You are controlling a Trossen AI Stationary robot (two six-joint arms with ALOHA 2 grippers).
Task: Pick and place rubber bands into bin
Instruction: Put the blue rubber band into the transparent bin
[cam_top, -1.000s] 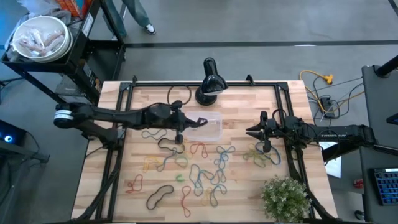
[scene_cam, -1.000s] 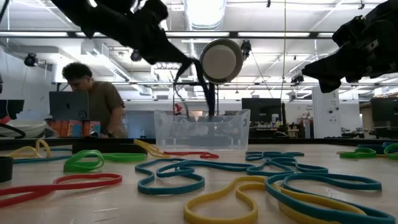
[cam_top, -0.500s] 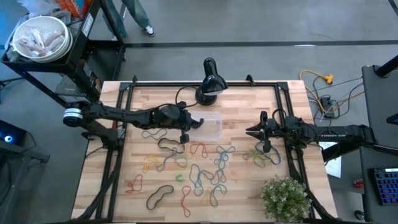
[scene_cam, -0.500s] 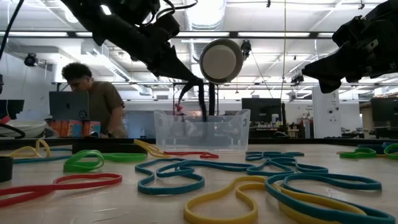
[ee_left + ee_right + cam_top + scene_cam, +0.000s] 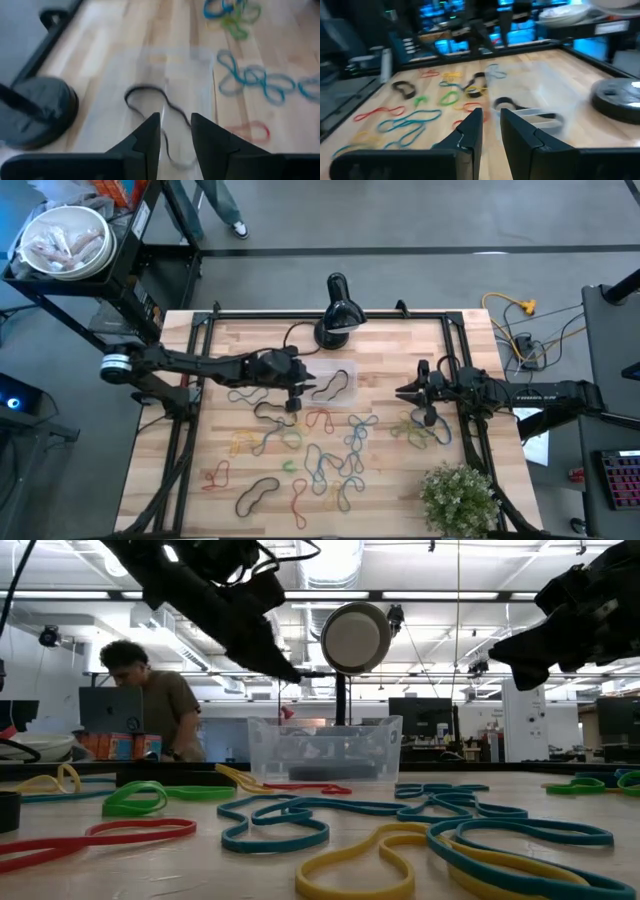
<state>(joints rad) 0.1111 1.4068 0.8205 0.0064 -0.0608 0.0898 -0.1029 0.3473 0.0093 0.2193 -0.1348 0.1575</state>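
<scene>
The clear bin [image 5: 352, 371] stands on the wooden table behind the middle; a black rubber band [image 5: 333, 385] lies loose on its floor [image 5: 150, 95]. My left gripper [image 5: 306, 383] hangs open just above the bin's left end, its fingers [image 5: 150, 132] empty and slanting down. Several coloured rubber bands [image 5: 330, 450] lie scattered on the table in front of the bin. My right gripper [image 5: 400, 392] waits at the table's right side, its fingers [image 5: 472, 125] slightly apart with nothing between them.
A black round-based lamp [image 5: 335, 320] stands behind the bin. A potted plant [image 5: 460, 495] sits at the near right corner. Blue and green bands [image 5: 425, 430] lie below the right gripper. A person [image 5: 140, 700] stands beyond the table's far side.
My left gripper has sunk a little over the bin, tipped downward and opened. The black rubber band that hung from its fingers has dropped and now lies on the bin's floor.
</scene>
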